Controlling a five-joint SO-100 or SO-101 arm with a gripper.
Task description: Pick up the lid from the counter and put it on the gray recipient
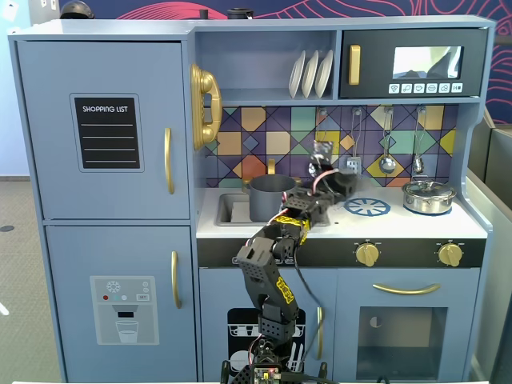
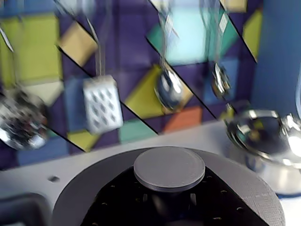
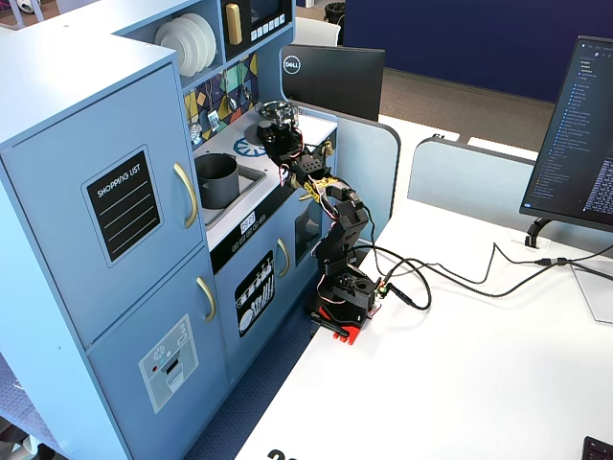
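Black plastic arm (image 1: 276, 264) of boxy printed segments, lower centre of a fixed view; yellow-and-black stickers on the servo housings, one on the upper link, one near the wrist; red-and-white wires looping above the wrist; a black cable hanging beside the lower link; exposed circuit board with small lights at the base, bottom edge of frame. Seen in another fixed view mid-frame, mounted on a red-orange base clamp (image 3: 342, 331), black cables trailing right across the white desk.
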